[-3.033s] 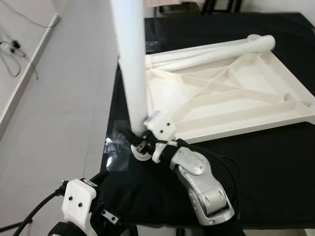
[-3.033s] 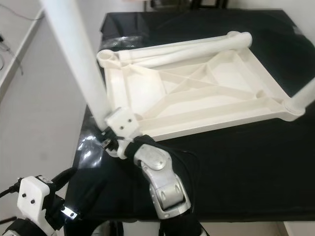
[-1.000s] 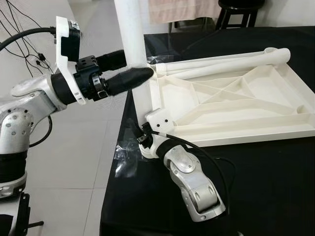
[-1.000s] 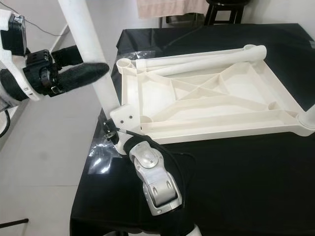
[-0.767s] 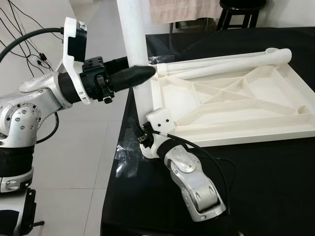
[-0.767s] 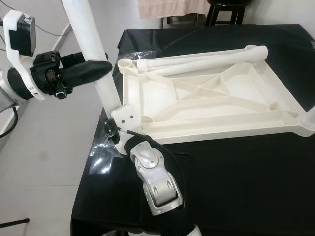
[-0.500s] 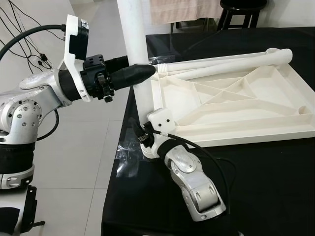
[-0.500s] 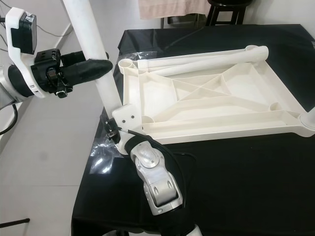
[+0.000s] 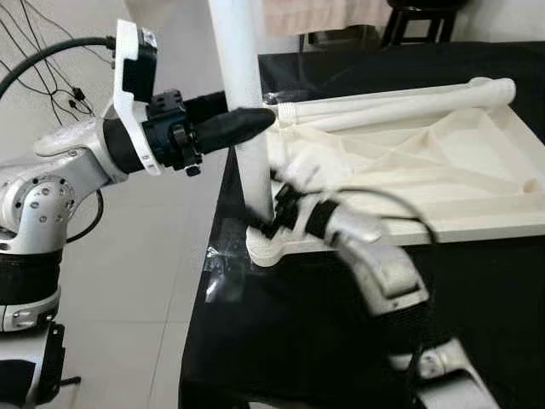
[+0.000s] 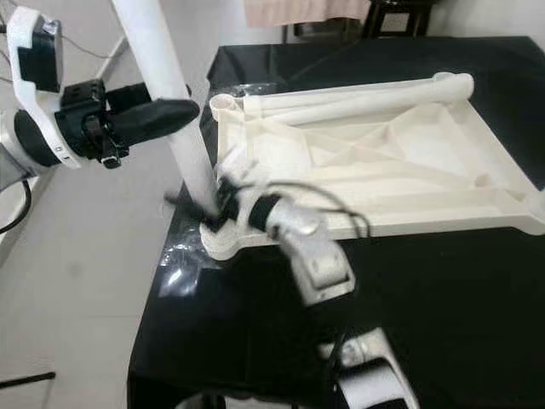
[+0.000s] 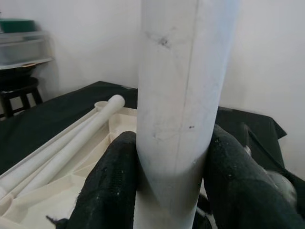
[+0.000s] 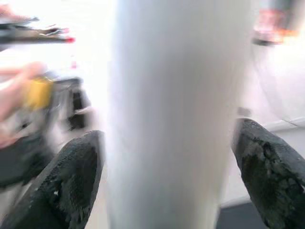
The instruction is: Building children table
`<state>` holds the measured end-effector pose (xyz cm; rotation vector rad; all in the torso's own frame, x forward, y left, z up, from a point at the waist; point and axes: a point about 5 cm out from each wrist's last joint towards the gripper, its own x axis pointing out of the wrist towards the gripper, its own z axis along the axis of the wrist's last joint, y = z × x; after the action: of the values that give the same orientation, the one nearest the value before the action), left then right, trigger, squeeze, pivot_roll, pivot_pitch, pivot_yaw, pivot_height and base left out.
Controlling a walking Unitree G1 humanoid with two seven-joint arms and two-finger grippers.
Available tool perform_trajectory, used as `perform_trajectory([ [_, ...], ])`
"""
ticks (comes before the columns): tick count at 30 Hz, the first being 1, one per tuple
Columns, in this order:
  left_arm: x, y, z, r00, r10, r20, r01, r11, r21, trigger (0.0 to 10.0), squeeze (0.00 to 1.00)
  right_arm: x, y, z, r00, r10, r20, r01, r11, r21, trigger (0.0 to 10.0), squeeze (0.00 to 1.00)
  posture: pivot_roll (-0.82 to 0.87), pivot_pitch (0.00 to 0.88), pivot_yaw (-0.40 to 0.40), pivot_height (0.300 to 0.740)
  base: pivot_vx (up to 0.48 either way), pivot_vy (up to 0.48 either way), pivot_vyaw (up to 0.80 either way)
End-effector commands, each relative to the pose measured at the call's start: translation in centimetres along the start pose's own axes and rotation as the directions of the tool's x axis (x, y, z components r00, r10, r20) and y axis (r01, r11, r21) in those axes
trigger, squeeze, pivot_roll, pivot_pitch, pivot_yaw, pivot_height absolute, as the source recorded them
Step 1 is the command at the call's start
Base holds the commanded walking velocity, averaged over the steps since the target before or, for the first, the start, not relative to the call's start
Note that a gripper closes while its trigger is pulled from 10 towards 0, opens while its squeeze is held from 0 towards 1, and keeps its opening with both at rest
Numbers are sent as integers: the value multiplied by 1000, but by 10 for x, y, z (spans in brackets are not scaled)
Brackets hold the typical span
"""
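The white children's table top lies upside down on a black-covered table. A thick white table leg stands upright in the top's near-left corner socket. My left gripper reaches in from the left at mid height and is shut on the leg; its fingers press both sides. My right gripper, blurred, sits low on the leg just above the socket, and its fingers stand open around the leg.
Two loose white legs lie along the far edge of the top. Clear plastic wrap hangs over the table's left edge. Grey tiled floor with cables lies to the left; a dark stool stands behind.
My right arm has swung from the near side to the right, over the table top, with its gripper still at the leg's base. My left gripper has come up and gripped the leg.
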<state>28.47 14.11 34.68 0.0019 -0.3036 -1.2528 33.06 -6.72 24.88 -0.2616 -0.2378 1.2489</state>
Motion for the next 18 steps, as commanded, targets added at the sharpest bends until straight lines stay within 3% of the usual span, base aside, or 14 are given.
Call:
perform_trajectory([
  [1,5,-6,-11,998,-52,-36,50,998,-41,0,0,3,3,2,987,159,5,-159,987,-9,10000,0,11,145,94,740,0,0,0],
  [3,7,-8,-12,998,-59,-34,57,997,-44,0,0,7,0,8,970,242,-13,-242,970,-29,10000,0,12,144,93,740,0,0,0],
  [9,8,-10,-13,997,-64,-32,63,997,-47,0,0,18,-3,8,947,319,-30,-320,947,-19,10000,0,12,144,92,740,0,0,0],
  [10,8,-10,-13,997,-65,-32,64,997,-48,0,0,21,-5,8,936,350,-28,-351,936,-12,8039,0,13,144,88,740,0,0,0],
  [11,8,-11,-13,997,-66,-32,64,997,-48,0,0,23,-6,5,927,375,-32,-375,927,1,0,0,11,145,88,740,0,0,0],
  [18,8,-10,-13,998,-63,-26,62,997,-45,0,0,29,-7,-9,903,423,-76,-421,906,36,0,0,10,144,83,740,0,0,0],
])
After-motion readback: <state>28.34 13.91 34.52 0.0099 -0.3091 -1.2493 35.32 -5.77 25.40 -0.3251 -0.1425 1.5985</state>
